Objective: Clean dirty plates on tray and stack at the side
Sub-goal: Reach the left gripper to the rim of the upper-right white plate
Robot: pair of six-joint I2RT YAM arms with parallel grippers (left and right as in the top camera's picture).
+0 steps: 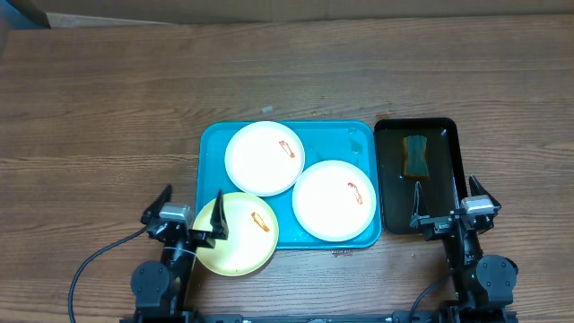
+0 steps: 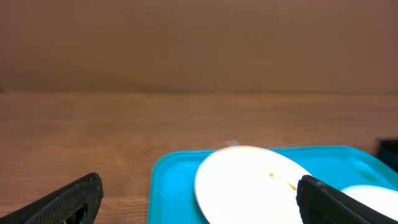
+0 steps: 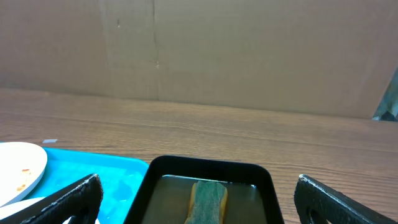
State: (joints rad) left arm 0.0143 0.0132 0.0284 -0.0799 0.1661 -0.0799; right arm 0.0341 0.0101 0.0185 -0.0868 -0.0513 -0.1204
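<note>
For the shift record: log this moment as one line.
phase: cleaning not started | left pincer: open, empty | right pincer: open, empty | plates: three, smeared, none stacked, on tray | sponge: in black tray

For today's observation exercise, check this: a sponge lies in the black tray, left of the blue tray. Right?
No. The black tray with the sponge sits right of the blue tray, not left; the overhead view shows it.
</note>
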